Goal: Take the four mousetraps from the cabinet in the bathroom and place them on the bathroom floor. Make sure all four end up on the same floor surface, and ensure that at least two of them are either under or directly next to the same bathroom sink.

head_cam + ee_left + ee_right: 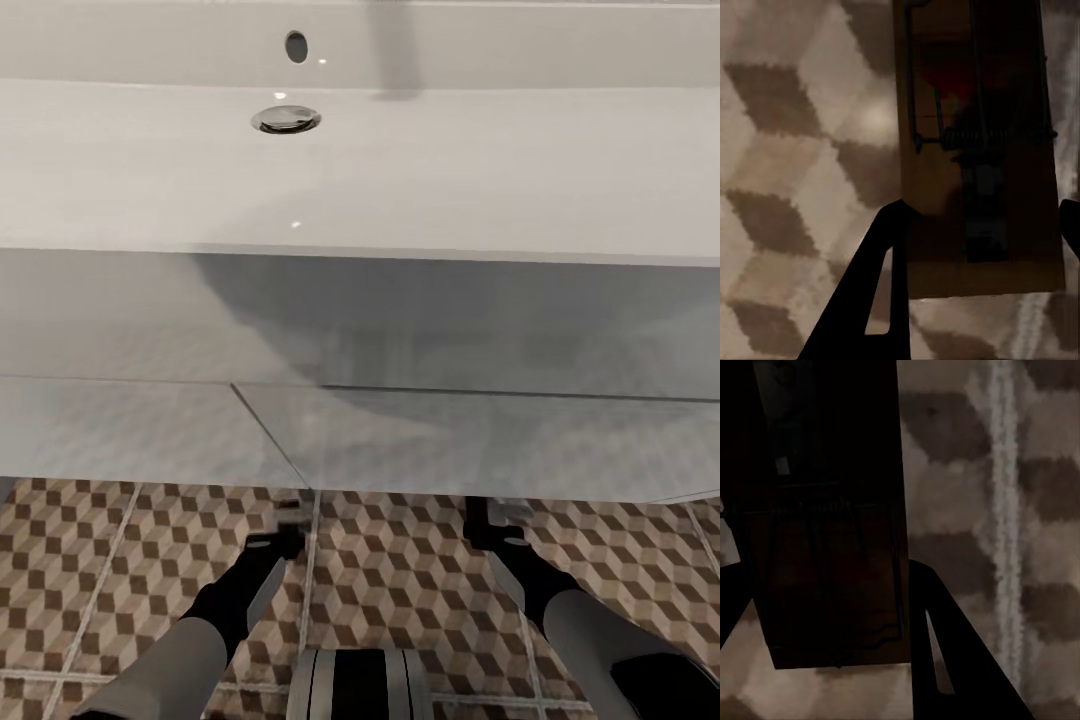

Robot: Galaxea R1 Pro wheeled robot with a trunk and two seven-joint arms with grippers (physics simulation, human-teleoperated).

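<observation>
Seen from the head, the robot stands close against the white sink (360,170), looking down over its basin and the vanity (400,440) front to a strip of cube-patterned floor (400,570). Both arms reach forward and down, and both grippers sit low, just in front of the vanity's bottom edge.

The left gripper (285,530) holds a mousetrap (975,150). In the left wrist view the trap lies between the two dark fingers (870,300), its long axis running straight out along them and away from the wrist, with its spring and wire bar facing the camera. The fingers are closed to the trap's width, one at each long edge. Floor tiles lie right behind it, so it seems close to the ground (how close cannot be told).

The right gripper (495,525) holds a second trap (832,525) the same way: long axis along the fingers, jaws narrowed onto its sides. A pale grout line (1003,510) runs on the floor beside it.

The move ahead looks like setting both traps down by the sink. Each trap already lies directly beyond its own gripper, toward the vanity, so neither arm is clearly nearer.

The head view gives the sink and the arms' placing but shows the traps only as small pale shapes at the fingertips. The wrist views give the grip and each trap's direction.
</observation>
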